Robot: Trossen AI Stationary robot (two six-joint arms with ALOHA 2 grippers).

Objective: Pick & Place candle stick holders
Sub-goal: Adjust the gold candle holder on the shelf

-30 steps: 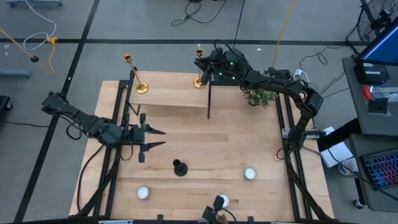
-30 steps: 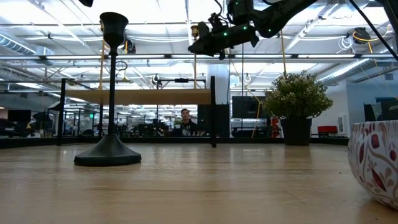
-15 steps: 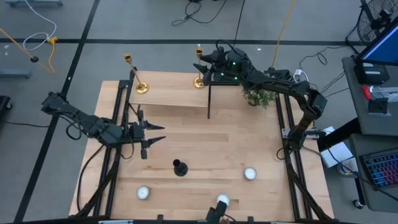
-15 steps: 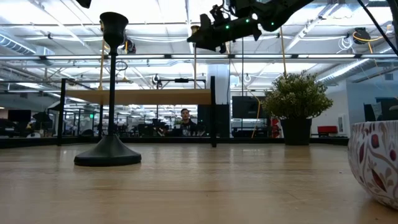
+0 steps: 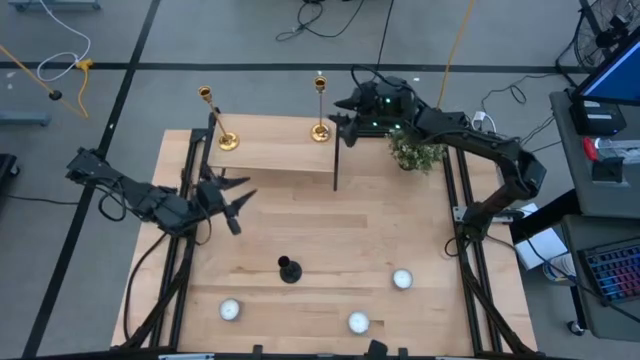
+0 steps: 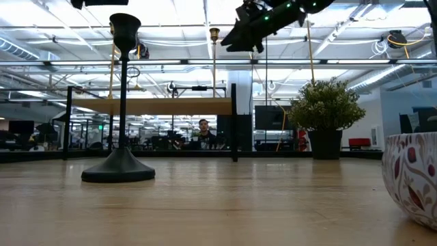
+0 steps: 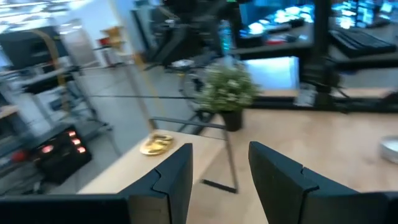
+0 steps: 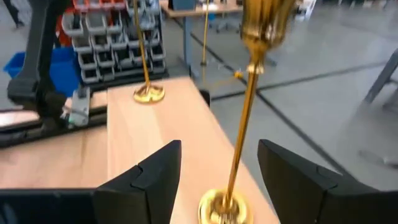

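Two gold candle stick holders stand on their round bases on the raised wooden shelf (image 5: 270, 150) at the far side, one at its left end (image 5: 215, 120), one at its right end (image 5: 320, 108). My right gripper (image 5: 338, 112) is open just right of the second one. In the right wrist view its fingers stand on either side of that stem (image 8: 244, 130) without touching. The black candle stick holder (image 5: 289, 268) stands upright on the table toward the near side. My left gripper (image 5: 235, 195) hovers open at the table's left, pointing at the shelf.
A potted green plant (image 5: 415, 152) sits right of the shelf, under my right arm. Three small white bowls (image 5: 402, 279), (image 5: 230, 309), (image 5: 357, 321) lie near the front edge. The shelf's black post (image 5: 335, 160) stands below its right end.
My right gripper has opened and let go of the right-hand gold candle stick holder, then drawn back a little toward the table's right; the holder stays upright on the shelf. My left gripper has moved toward the far edge and turned to point at the shelf.
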